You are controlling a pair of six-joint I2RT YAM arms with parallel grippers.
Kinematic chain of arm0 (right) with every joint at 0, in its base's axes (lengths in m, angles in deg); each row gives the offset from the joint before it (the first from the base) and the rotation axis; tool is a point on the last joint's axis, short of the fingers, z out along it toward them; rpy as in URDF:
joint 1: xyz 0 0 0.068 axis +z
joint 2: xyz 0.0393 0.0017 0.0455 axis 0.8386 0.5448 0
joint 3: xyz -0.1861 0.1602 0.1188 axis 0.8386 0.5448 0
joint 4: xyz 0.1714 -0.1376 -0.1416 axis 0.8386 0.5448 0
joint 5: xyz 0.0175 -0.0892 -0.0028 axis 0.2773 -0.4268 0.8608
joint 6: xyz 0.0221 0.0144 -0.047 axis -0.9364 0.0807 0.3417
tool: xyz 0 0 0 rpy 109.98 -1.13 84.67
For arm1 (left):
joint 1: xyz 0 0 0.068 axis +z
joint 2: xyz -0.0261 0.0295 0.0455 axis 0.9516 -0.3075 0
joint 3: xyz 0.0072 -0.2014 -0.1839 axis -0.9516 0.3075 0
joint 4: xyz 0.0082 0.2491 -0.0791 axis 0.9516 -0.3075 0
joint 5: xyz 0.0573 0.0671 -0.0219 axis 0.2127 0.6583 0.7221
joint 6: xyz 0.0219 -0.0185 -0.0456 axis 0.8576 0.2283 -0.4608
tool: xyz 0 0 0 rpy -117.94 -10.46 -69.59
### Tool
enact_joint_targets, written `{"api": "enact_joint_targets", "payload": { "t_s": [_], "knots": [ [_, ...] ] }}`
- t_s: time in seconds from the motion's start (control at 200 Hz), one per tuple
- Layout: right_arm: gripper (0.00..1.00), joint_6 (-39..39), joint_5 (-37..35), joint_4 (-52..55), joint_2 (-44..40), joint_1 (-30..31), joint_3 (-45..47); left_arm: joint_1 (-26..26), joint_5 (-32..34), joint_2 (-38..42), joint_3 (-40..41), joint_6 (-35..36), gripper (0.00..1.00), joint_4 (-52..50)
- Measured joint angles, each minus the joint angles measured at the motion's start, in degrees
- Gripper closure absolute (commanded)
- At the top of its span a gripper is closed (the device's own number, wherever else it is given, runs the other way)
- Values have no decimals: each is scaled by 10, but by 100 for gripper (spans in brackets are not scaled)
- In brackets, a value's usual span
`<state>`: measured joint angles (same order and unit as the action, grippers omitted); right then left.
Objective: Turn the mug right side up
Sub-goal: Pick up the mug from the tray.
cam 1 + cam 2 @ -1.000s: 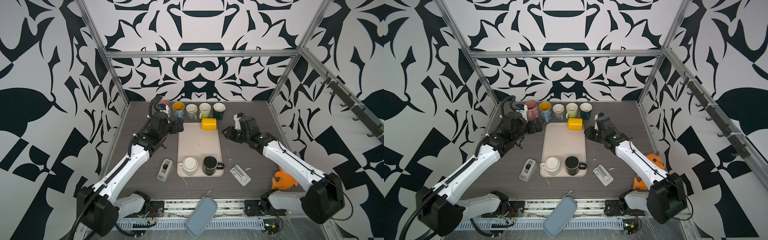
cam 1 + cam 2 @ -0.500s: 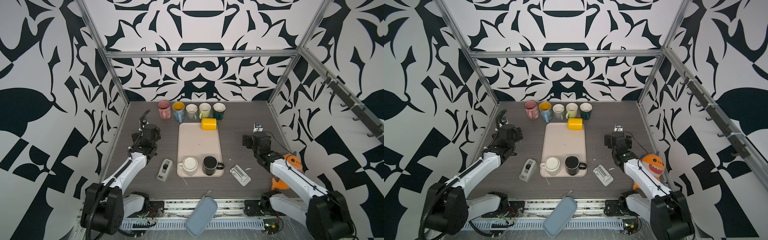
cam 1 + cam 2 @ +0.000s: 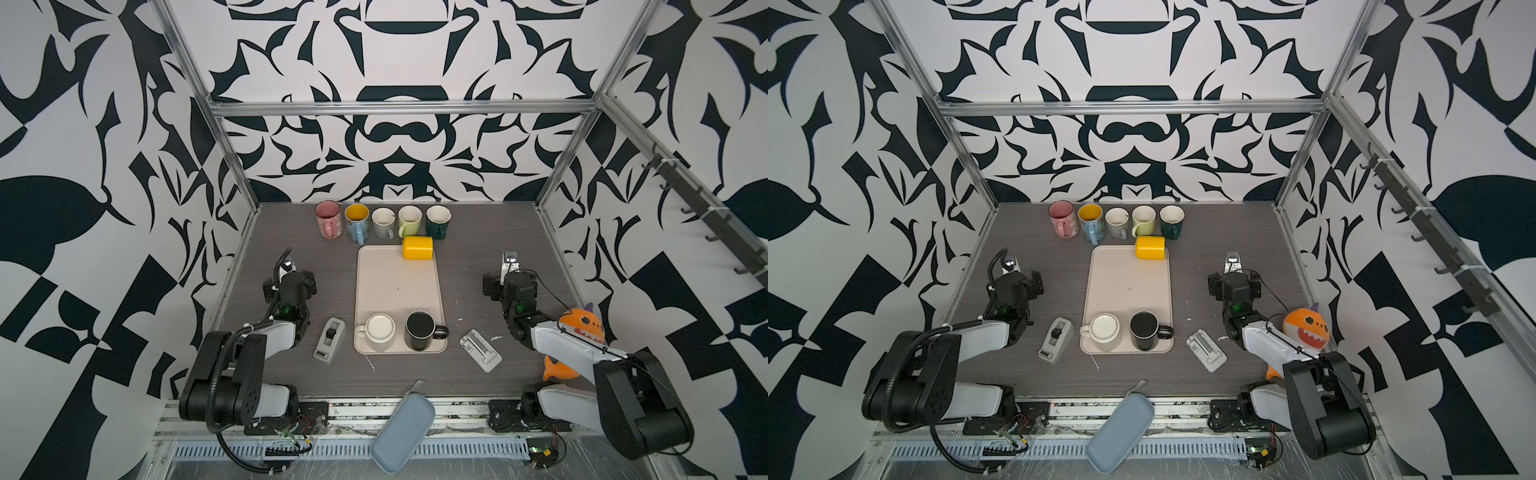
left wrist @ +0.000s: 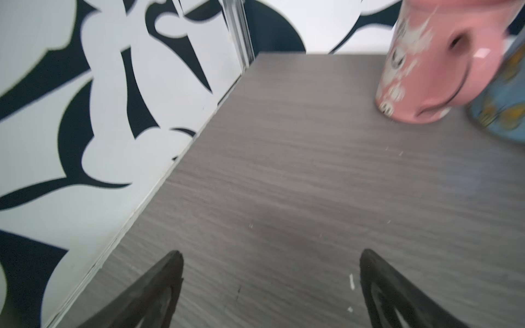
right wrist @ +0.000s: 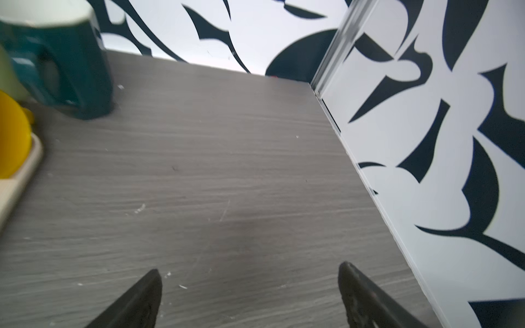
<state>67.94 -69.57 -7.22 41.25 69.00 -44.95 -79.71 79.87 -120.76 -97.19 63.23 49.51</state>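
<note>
A white mug (image 3: pixel 379 332) stands on the near end of the beige tray (image 3: pixel 397 286), showing a flat, ringed top like an upturned base. Beside it stands a black mug (image 3: pixel 420 330) with its handle to the right. A yellow mug (image 3: pixel 417 248) lies on its side at the tray's far end. My left gripper (image 4: pixel 272 255) is open over bare table left of the tray (image 3: pixel 289 284). My right gripper (image 5: pixel 250 269) is open over bare table right of the tray (image 3: pixel 509 284). Neither gripper touches a mug.
Several upright mugs line the back: pink (image 3: pixel 327 218), blue (image 3: pixel 357 222), white (image 3: pixel 383 222), pale green (image 3: pixel 409 220), dark green (image 3: pixel 437 221). A tape dispenser (image 3: pixel 330 340), a grey clip-like thing (image 3: pixel 480 350), an orange plush (image 3: pixel 579 328) and a blue case (image 3: pixel 403 432) lie near the front.
Both arms have drawn back from the row of mugs at the back to the table's two sides. The right gripper's jaws have widened.
</note>
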Motion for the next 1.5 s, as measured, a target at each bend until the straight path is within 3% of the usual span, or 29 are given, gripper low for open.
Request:
{"api": "enact_joint_targets", "payload": {
  "t_s": [0.155,0.27,0.445,0.705,0.9,1.155,1.5],
  "knots": [
    [4,-27,50,54,-42,0,-62,0,-25,97,-5,6,0,-12],
    [3,-37,75,55,-60,0,-70,0,-35,120,1,17,0,5],
    [7,-87,191,84,-52,-3,-75,0,-64,163,10,-3,0,-55],
    [17,-171,457,125,171,-3,-273,0,-184,257,-71,-67,0,-195],
    [17,-237,581,113,288,-3,-347,0,-244,269,-108,-97,0,-260],
    [19,-276,654,112,370,-3,-398,0,-280,275,-109,-120,0,-308],
    [22,-272,662,132,433,-3,-436,0,-296,274,-129,-132,0,-336]
  ]
}}
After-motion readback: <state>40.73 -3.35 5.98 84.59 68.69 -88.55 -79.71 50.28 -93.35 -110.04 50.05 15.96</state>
